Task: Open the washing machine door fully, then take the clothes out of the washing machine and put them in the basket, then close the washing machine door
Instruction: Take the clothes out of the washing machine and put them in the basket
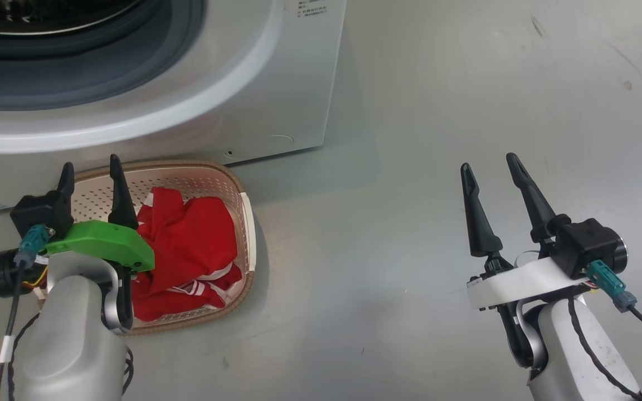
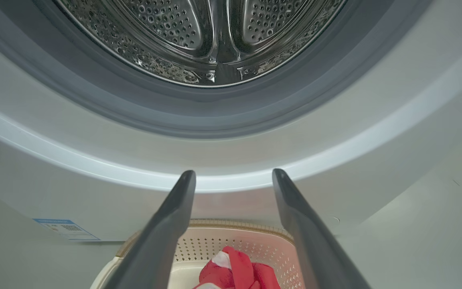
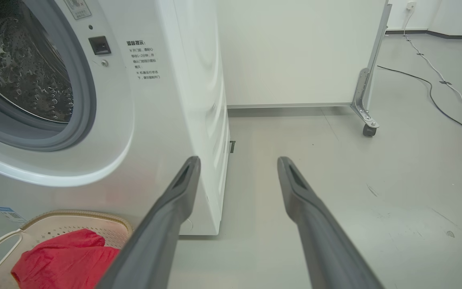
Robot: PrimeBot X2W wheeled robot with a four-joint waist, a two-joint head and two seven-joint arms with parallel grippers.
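Red striped fabric garment [image 1: 187, 239] sits in the cream perforated plastic basket [image 1: 209, 184]; my left hand [image 1: 91, 161] and right hand [image 1: 488, 161] gape empty. I'd lift the left straight up, snagging nothing.

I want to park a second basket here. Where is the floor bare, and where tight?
The floor is bare between the basket and the right gripper, and right of the washing machine. It is crowded at the machine's front: the basket with the clothes sits close to it, the left gripper above.
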